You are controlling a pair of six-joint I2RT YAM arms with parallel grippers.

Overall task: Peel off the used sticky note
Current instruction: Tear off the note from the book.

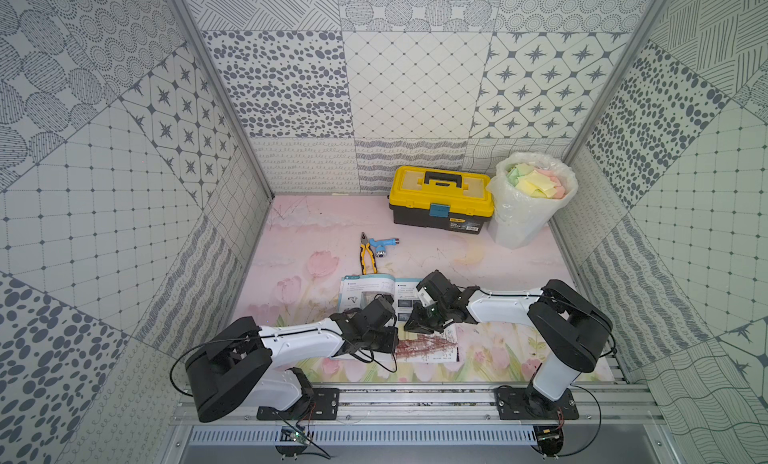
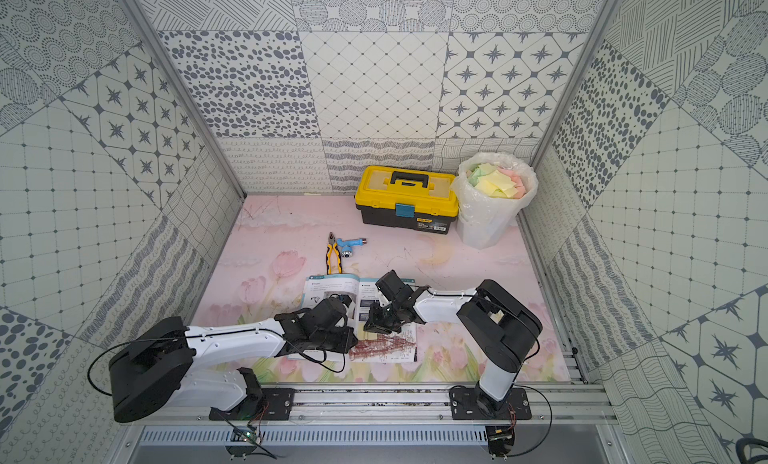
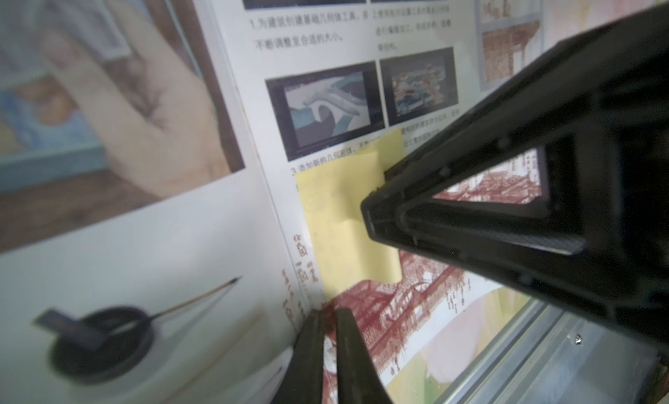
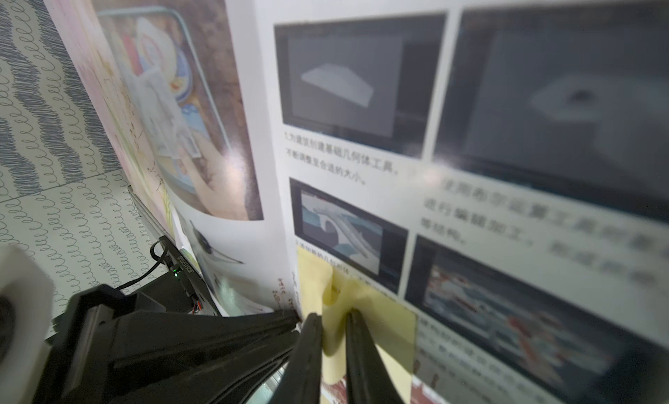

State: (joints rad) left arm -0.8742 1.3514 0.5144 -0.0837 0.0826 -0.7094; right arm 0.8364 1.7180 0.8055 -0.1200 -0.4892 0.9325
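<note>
The peel is under way, by my judgement: the right tool [image 4: 333,314] grips a puckered fold of the yellow sticky note [image 3: 336,210], which sits on the right-hand page of the open book [image 1: 361,287], just beside the spine; the left tool [image 3: 328,311] is clenched on nothing, its tips pressing the page close by the note. The next move likely calls for a slow pull away from the stuck edge, page held flat, lest it lift or tear. Pliers [image 1: 366,260], a toolbox [image 1: 440,200] and a bin [image 1: 515,227] of discarded notes stand well apart on the surface [image 1: 316,233]; none blocks the way.
</note>
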